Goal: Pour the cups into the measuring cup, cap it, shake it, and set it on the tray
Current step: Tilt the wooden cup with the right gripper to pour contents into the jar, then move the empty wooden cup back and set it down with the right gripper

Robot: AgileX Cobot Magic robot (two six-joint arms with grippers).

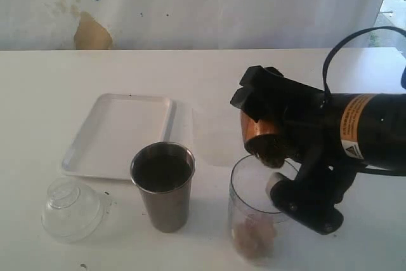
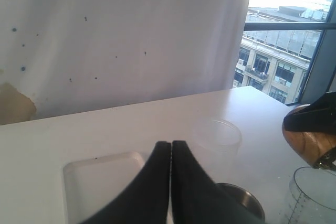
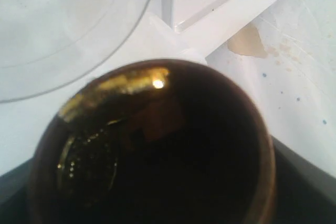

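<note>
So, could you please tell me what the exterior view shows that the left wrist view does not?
Only the exterior view: the clear domed lid beside the steel tumbler, and brownish contents in the measuring cup. Only the left wrist view: the shut left gripper and buildings through a window. Both: the white tray, the tumbler, the measuring cup and the tipped wooden cup over it.

The flat white rectangular tray (image 1: 117, 134) at centre left matched the white table (image 1: 38, 93). The tapered brushed-steel tumbler (image 1: 163, 204) was grey-brown, dark inside. The rounded reddish-brown wooden cup (image 1: 261, 132) shone coppery. The clear cylindrical measuring cup (image 1: 254, 220) showed pinkish-brown at its bottom and faint pale scale marks. The black arm (image 1: 387, 131) carried a yellow-orange label (image 1: 353, 132). The white backdrop (image 1: 190, 4) bore a tan stain (image 1: 92, 33) and blue specks.
</note>
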